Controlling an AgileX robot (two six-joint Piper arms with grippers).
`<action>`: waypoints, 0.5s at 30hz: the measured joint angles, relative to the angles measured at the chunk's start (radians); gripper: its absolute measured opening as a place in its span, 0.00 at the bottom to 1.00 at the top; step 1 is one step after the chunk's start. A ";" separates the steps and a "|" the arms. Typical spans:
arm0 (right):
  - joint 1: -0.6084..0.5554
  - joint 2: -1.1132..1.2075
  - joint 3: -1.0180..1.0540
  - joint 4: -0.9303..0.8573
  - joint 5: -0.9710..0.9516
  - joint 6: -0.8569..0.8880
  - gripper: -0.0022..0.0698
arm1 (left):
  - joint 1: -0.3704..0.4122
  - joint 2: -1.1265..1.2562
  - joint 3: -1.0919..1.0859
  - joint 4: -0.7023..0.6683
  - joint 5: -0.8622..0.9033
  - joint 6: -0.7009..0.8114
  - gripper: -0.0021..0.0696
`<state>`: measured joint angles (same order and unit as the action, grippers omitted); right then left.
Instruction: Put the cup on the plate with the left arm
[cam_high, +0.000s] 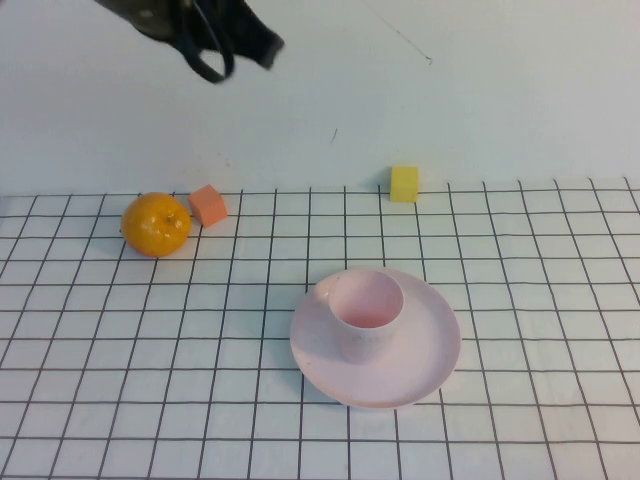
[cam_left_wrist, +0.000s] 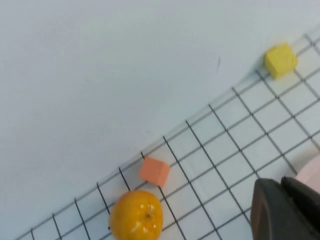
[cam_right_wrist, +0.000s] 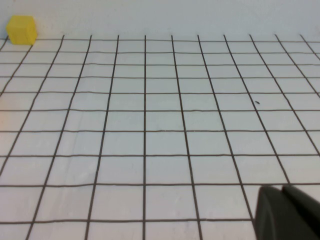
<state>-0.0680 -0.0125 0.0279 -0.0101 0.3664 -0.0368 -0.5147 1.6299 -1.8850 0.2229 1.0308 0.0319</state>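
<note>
Standing upright on the plate (cam_high: 430, 355), the cup (cam_high: 366, 314) sits a little toward the plate's left and far part, with its mouth open upward and nothing visible inside except its pinker inner wall. The plate lies flat on the white cloth with black grid lines (cam_high: 150, 400), nearest to the camera of all the things on the table, and it carries only the cup.

Farther back and to the left, an orange (cam_high: 156, 224) rests on the grid, and just beside it on the right is a small orange cube (cam_high: 208, 205) — the two look almost touching in the high view, while the left wrist view shows a small gap between them. At the far edge of the grid, to the right of the middle, stands a yellow cube (cam_high: 404, 183). None of these things is between the cup and the arm; all are well apart from the plate.

Highest of all, the left gripper (cam_high: 262, 45) hangs at the top left of the high view, above the plain white surface behind the grid, with thin black cables looping under it. Its fingers (cam_left_wrist: 285, 210) are pressed together and they hold nothing. The cup is well apart from it, lower and to the right.

The right gripper (cam_right_wrist: 290, 212) shows only in its own wrist view — as dark tips above bare grid, seemingly together with nothing between them.
</note>
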 joint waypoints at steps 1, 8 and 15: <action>0.000 0.000 0.000 0.000 0.000 0.000 0.03 | -0.002 -0.048 0.000 -0.002 -0.008 -0.011 0.03; 0.000 0.000 0.000 0.000 0.000 0.000 0.03 | -0.002 -0.425 0.196 -0.142 -0.206 -0.032 0.03; 0.000 0.000 0.000 0.000 0.000 0.000 0.03 | -0.002 -0.826 0.619 -0.146 -0.430 -0.085 0.03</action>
<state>-0.0680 -0.0125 0.0279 -0.0101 0.3664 -0.0368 -0.5165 0.8038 -1.2660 0.0765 0.6008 -0.0535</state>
